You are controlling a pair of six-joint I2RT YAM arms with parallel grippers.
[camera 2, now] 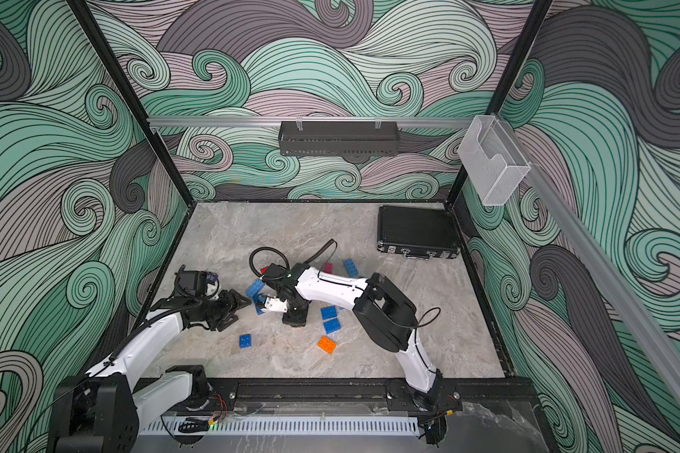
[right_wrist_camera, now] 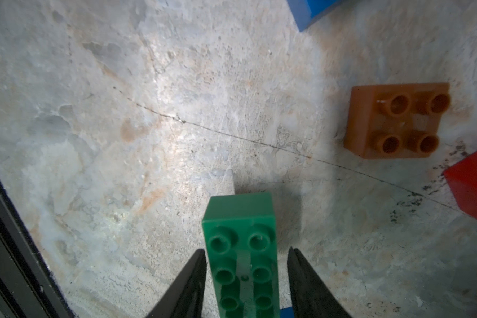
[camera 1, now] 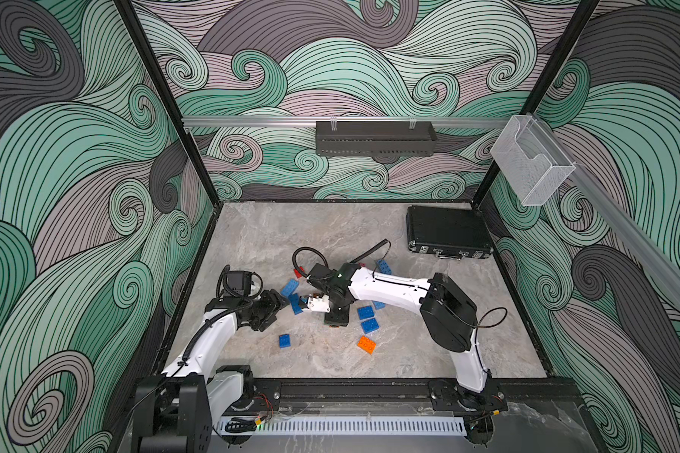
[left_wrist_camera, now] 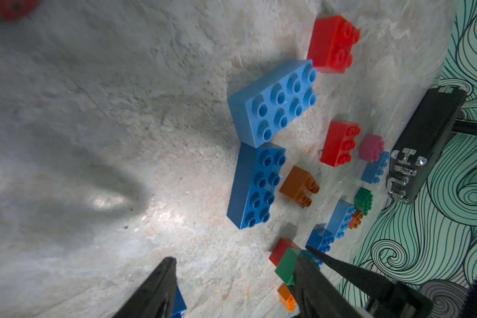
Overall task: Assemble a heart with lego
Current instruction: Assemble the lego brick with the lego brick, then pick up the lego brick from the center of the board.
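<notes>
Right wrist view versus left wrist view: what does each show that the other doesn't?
Only right wrist: the studded face of the green brick, between the parted jaws of the right gripper, a gap on one side. Only left wrist: the black case, a pink brick, the patterned wall. Both: the marble table, an orange square brick, apparently that green brick too.

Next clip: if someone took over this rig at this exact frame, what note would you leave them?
Pincers: left pincer open and empty; right pincer open, jaws either side of the green oblong brick, with a gap on one side.
Lego: light blue brick and dark blue brick meet at an angle; red brick, orange square brick and others lie loose on the table.
Done: no heart shape readable yet.
Left: nearly all the placing.
</notes>
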